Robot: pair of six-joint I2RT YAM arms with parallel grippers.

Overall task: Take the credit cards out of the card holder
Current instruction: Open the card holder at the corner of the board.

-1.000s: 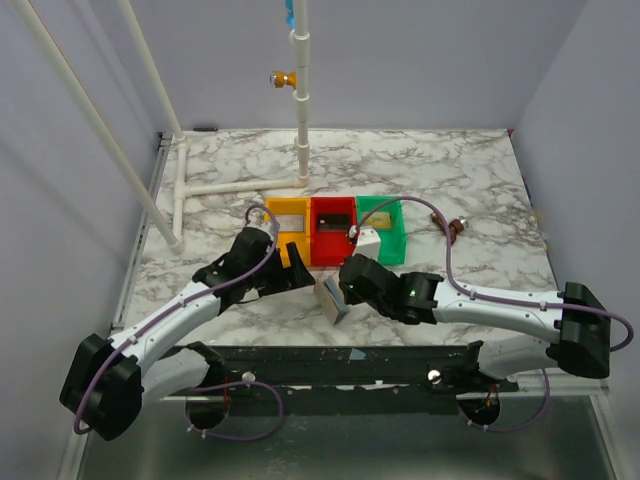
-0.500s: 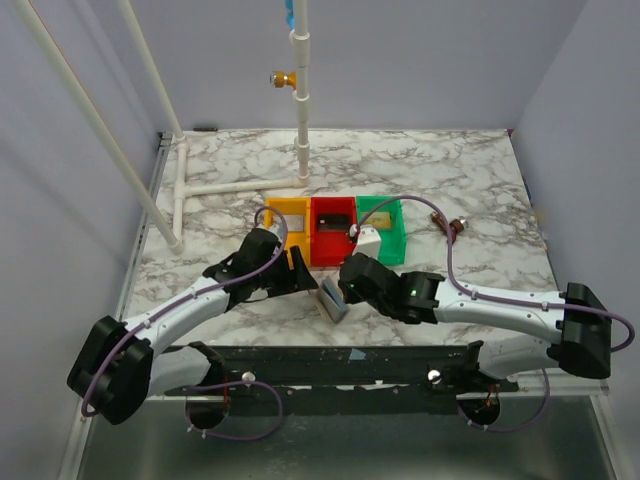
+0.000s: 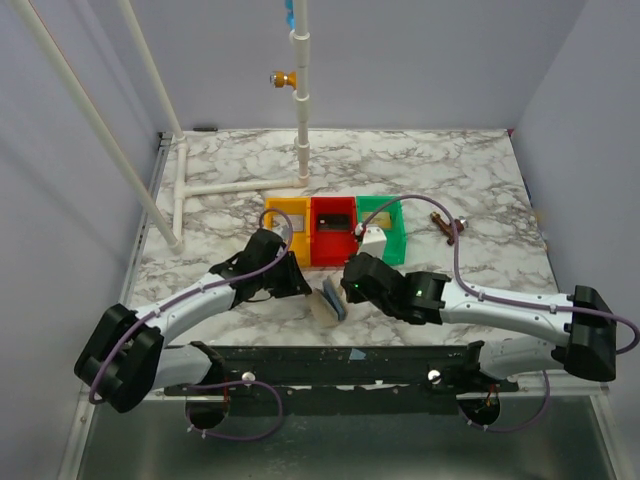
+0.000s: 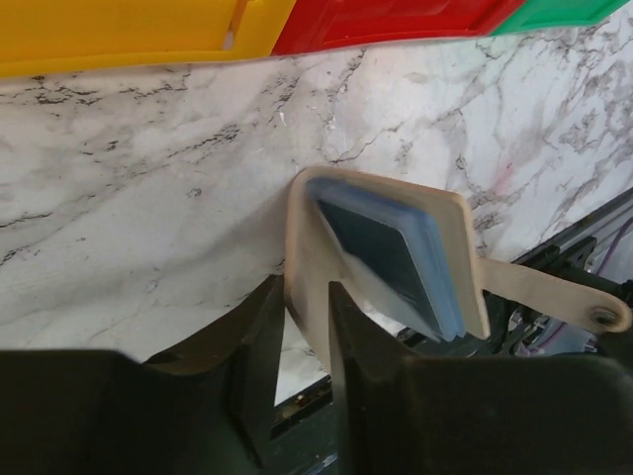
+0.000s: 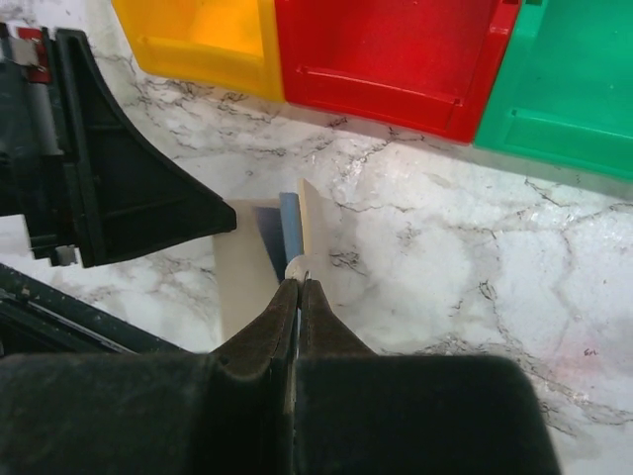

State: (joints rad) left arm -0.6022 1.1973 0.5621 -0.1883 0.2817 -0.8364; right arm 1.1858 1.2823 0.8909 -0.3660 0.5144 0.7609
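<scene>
The tan card holder stands open on edge on the marble near the table's front, held between both grippers. My left gripper is closing on its left tan flap. My right gripper is shut on the snap tab; that tab's strap runs out to the right in the left wrist view. Blue-grey layers fill the inside, and I cannot tell credit cards from lining there. A dark flat card lies in the red tray.
Yellow, red and green trays stand in a row just behind the holder. A gold-coloured card lies in the green one. White pipe frame stands at the back left, and a brass piece at the right.
My left gripper has nearly closed on the card holder's left flap. The holder has spread open a little. The right gripper stays shut on the tab.
</scene>
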